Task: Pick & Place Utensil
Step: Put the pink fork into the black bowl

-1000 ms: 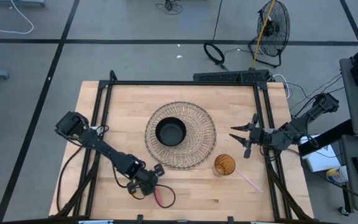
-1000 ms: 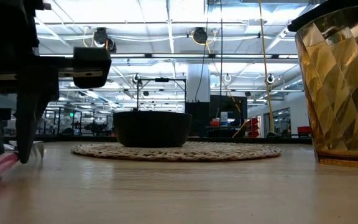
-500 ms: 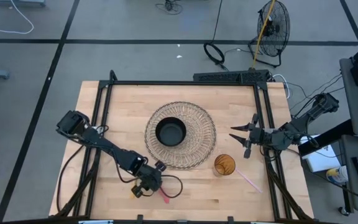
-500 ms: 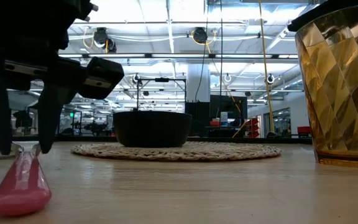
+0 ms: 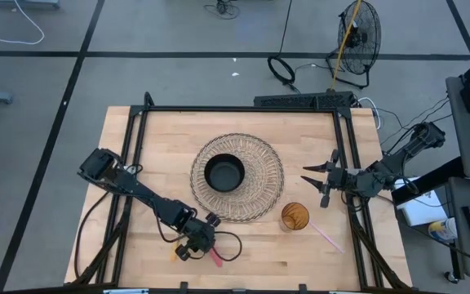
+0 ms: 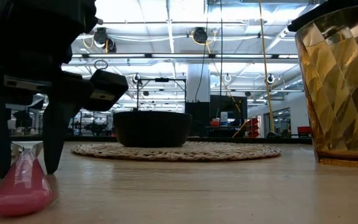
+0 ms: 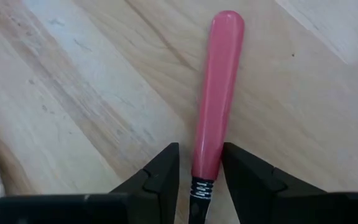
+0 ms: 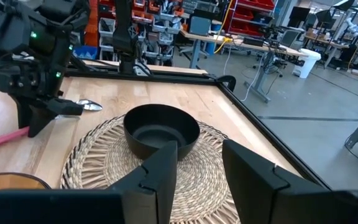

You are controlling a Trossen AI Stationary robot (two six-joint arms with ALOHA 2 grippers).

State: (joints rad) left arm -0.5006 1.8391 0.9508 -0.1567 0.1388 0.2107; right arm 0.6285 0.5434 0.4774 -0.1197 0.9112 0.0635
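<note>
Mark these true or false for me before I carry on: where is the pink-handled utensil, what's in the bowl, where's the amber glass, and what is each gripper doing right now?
1. The left gripper straddles the pink-handled utensil, which lies on the wooden table. True.
2. The black bowl already holds the utensil. False: the bowl looks empty; the utensil is on the table near the front edge.
3. The black bowl sits on the round woven mat. True.
4. The amber glass stands on the woven mat. False: it stands on bare wood just off the mat's edge.
5. The right gripper is clamped on the glass. False: it hangs open beside the mat, holding nothing.
</note>
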